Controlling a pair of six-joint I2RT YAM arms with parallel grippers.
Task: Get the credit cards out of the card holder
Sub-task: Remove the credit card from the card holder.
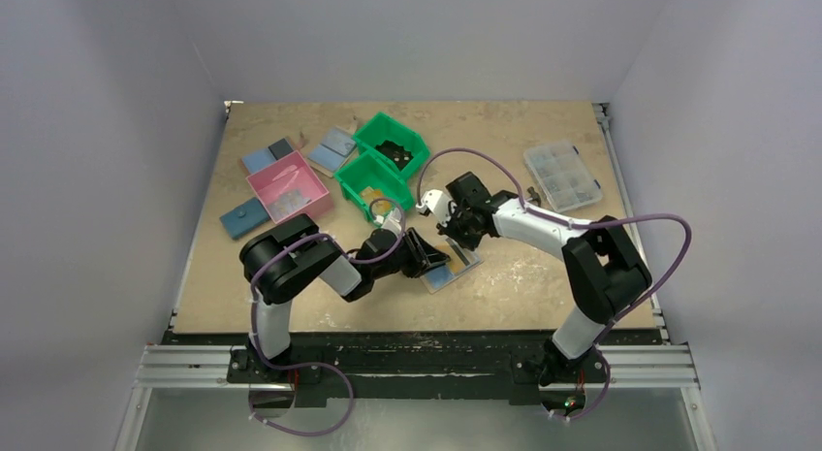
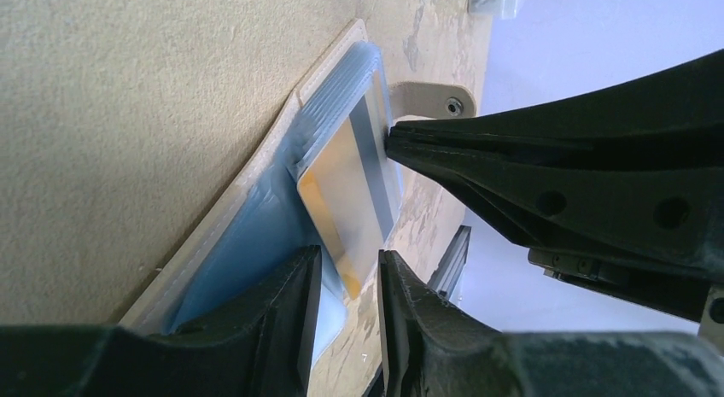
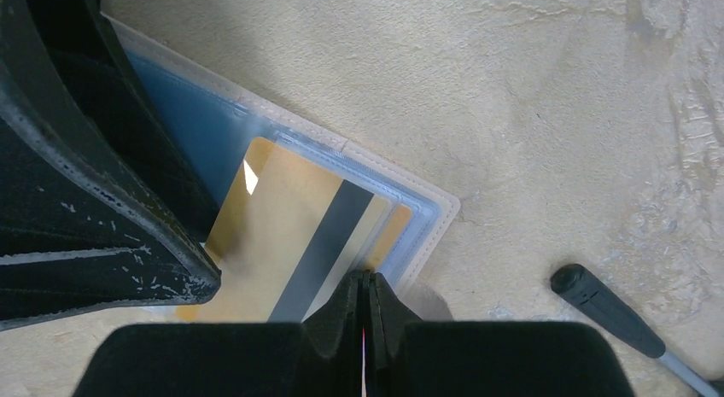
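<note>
The card holder [image 1: 449, 271] lies open on the table, with a beige rim and a light-blue inner panel [image 2: 243, 239]. A yellow-orange credit card [image 2: 346, 192] with a dark stripe sticks halfway out of its slot, and it also shows in the right wrist view [image 3: 273, 235]. The edge of a second orange card [image 3: 389, 233] shows under it. My left gripper [image 2: 350, 286] is open by a narrow gap, astride the card's near corner. My right gripper [image 3: 365, 282] is shut, its tips pinching the card at its far end.
Two green bins [image 1: 393, 145] and a pink bin [image 1: 288, 186] stand behind the arms. Several blue flat wallets [image 1: 244, 218] lie at the back left. A clear compartment box [image 1: 563, 175] is at the back right. A black-tipped rod [image 3: 598, 305] lies right of the holder.
</note>
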